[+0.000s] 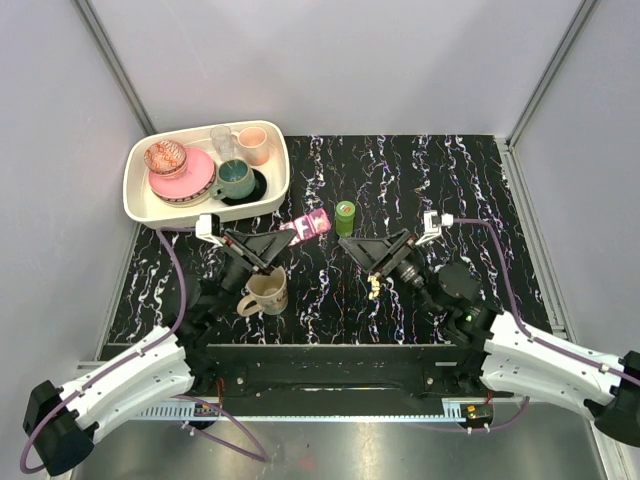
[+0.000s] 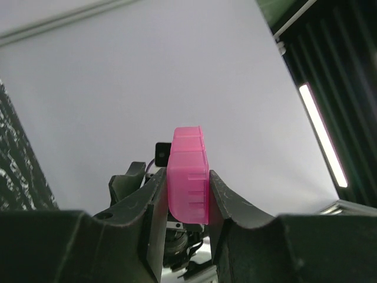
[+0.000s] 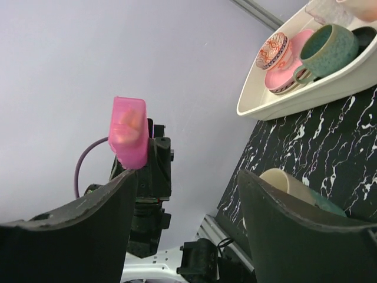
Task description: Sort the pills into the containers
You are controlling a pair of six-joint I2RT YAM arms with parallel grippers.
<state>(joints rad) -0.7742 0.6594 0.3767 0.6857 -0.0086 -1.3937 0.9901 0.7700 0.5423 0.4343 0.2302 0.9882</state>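
The magenta-purple pill box hangs tilted above the table, and my left gripper is shut on its near end. The left wrist view has the box clamped between both fingers. A lime-green bottle stands upright just right of the box. My right gripper is open and holds nothing, its tips a short way right of the box and near the bottle. From the right wrist, the box appears past the left finger, with a pale orange patch showing through it. A small cluster of cream pills lies on the table under the right arm.
A beige handled mug stands below the left gripper, also seen as the mug behind the right finger. A white tray at the back left holds pink and teal cups, a plate and a patterned bowl.
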